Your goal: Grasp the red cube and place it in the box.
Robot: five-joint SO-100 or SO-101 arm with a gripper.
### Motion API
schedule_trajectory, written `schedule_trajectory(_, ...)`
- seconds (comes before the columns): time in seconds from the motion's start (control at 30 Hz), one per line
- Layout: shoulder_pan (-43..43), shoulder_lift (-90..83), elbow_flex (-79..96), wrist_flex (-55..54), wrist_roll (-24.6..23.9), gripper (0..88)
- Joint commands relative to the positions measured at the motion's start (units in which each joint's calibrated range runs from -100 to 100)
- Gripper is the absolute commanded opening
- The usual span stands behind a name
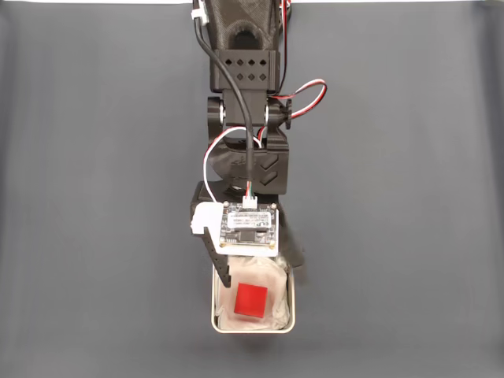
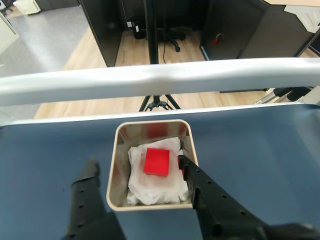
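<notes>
Your gripper [image 2: 137, 167] is open and holds nothing. The red cube [image 2: 157, 162] sits on the white lining inside the box [image 2: 114, 165], right between your two fingers and a bit below them. Lift straight up so you don't bump the box.

Arm: black, reaching down the middle of the fixed view from the top edge, with white, red and black wires along it.
Wrist: carries a small circuit board facing up.
Gripper [image 2: 135, 165]: pointing away from the base, jaws spread wide apart, holding nothing.
Fingers: one [image 2: 86, 187] on the left of the wrist view, the other [image 2: 200, 187] on the right.
</notes>
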Motion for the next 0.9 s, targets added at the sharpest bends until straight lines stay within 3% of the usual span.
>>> schedule_trajectory(0.0,-0.09,-9.48,2.34,-0.48,1.03,6.4)
schedule_trajectory(0.07,-0.44,-15.02,5.90,-0.40,0.24,0.0)
schedule_trajectory(0.53,-3.14,-65.63,48.97,5.17,-0.98,0.0)
schedule_trajectory(0.77,-1.65,-89.55,71.68,14.03,-0.34,0.0)
schedule_trajectory(0.87,-2.29,-93.27,73.24,22.88,-1.22,0.0)
